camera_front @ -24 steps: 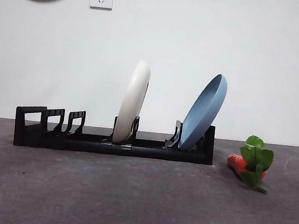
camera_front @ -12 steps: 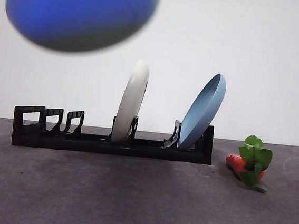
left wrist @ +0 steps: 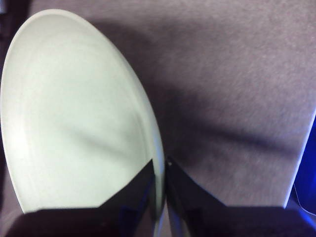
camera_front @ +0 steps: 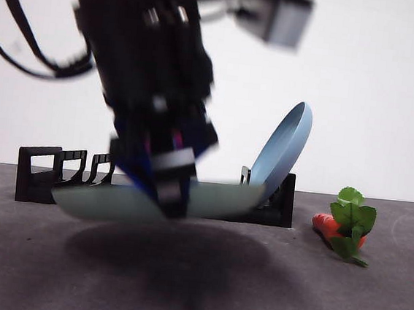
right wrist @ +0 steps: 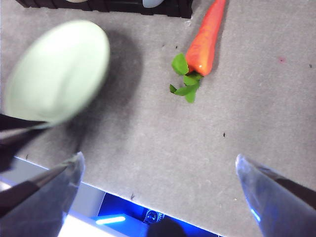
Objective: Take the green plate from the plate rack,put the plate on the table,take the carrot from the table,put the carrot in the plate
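My left gripper (camera_front: 170, 195) is shut on the rim of the green plate (camera_front: 107, 200) and holds it flat, a little above the table (camera_front: 311, 297), in front of the plate rack (camera_front: 40, 175). In the left wrist view the plate (left wrist: 74, 113) is pinched between my two black jaws (left wrist: 160, 185). The carrot (camera_front: 332, 227) lies on the table to the right of the rack, its leaves toward the camera. My right gripper (right wrist: 158, 182) is open and high above the table; its view shows the carrot (right wrist: 207, 39) and the blurred plate (right wrist: 59, 71).
A blue plate (camera_front: 280, 155) leans in the rack's right end. The cream-white plate is hidden behind my left arm (camera_front: 149, 69). The rack's left slots hold nothing. The rack's edge shows in the right wrist view (right wrist: 98, 6).
The left arm has come down fast into the front view with the green plate, from high at the upper left to just above the table, and now hides the cream-white plate.
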Available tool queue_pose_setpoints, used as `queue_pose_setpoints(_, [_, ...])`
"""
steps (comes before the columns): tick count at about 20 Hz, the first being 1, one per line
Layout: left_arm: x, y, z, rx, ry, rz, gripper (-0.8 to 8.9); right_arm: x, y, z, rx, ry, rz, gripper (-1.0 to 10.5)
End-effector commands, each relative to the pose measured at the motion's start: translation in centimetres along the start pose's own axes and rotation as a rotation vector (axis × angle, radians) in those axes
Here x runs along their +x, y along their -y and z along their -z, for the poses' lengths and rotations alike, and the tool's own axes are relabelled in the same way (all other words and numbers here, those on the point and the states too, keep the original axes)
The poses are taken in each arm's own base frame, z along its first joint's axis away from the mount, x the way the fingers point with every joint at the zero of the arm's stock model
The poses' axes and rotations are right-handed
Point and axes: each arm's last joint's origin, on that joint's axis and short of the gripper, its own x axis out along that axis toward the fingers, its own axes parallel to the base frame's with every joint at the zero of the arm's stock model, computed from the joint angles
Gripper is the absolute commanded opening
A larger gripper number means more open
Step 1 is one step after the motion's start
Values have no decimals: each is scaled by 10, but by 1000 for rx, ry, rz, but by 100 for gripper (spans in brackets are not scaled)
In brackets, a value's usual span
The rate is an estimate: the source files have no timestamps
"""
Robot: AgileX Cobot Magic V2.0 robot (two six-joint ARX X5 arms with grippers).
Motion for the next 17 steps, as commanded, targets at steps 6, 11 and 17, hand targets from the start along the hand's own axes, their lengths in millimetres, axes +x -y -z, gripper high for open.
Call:
queue_pose_setpoints(6, [38,18,-5,37,-43,11,-7,0,0,0,0,0,-1,595])
queue_pose_setpoints(11, [39,19,-2,-7,-61,47,9,0,0,0,0,0,-1,595])
queue_pose_setpoints(17, [37,18,-3,-12,-57,45,203,0,0,0,0,0,-1,595])
